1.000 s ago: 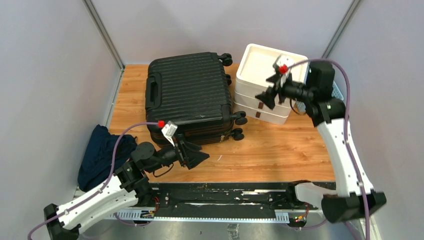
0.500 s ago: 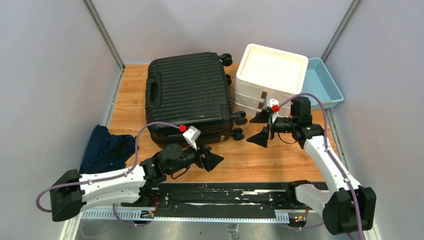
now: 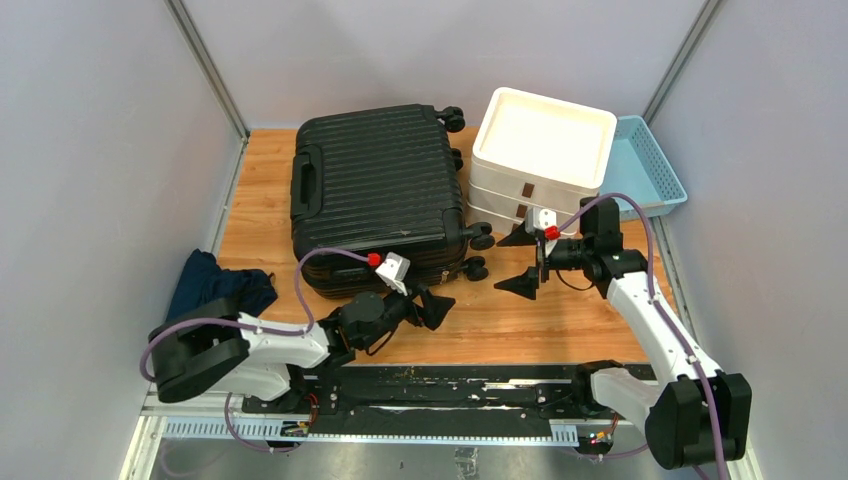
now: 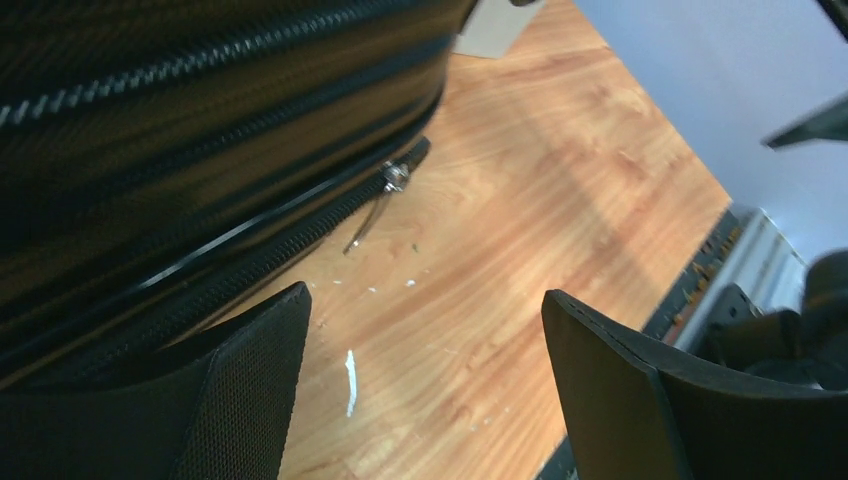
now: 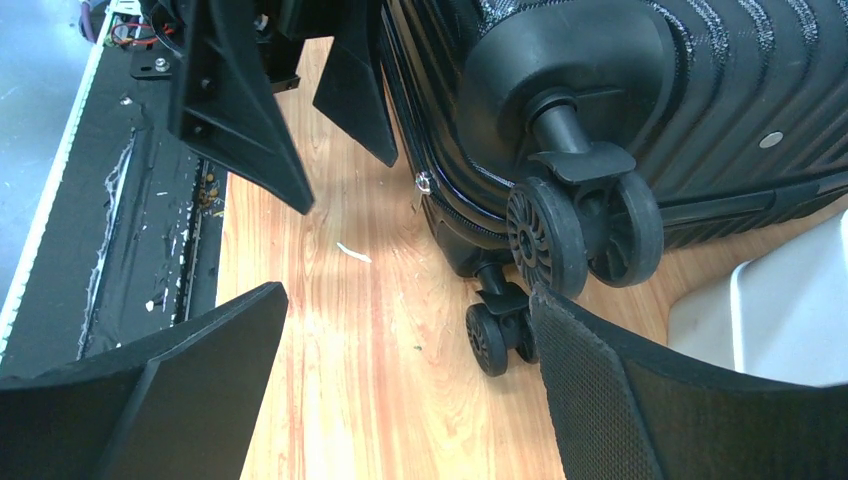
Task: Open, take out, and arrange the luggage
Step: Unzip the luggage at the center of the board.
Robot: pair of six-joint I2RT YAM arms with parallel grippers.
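Note:
The luggage (image 3: 375, 185) is a black ribbed hard-shell case lying flat and zipped shut, its wheels (image 3: 478, 240) pointing right. My left gripper (image 3: 438, 306) hovers open, low over the wood beside the case's near right corner. In the left wrist view the gripper (image 4: 425, 340) holds nothing, and the zipper pull (image 4: 388, 180) hangs from the luggage (image 4: 150, 130) just ahead. My right gripper (image 3: 516, 262) is open to the right of the wheels, facing them. In the right wrist view the gripper (image 5: 410, 340) is empty, with the wheels (image 5: 560, 230) and zipper pull (image 5: 424, 182) ahead.
A white stacked drawer unit (image 3: 540, 160) stands right of the case, touching the wheel side. Behind it at the right wall sits a light-blue mesh basket (image 3: 645, 165). A dark blue cloth (image 3: 210, 290) lies at the table's left edge. The black rail (image 3: 450, 385) runs along the near edge.
The right arm came down from above the drawer unit to a spot beside the wheels. The left arm swung right along the case's near side. Both grippers opened wider.

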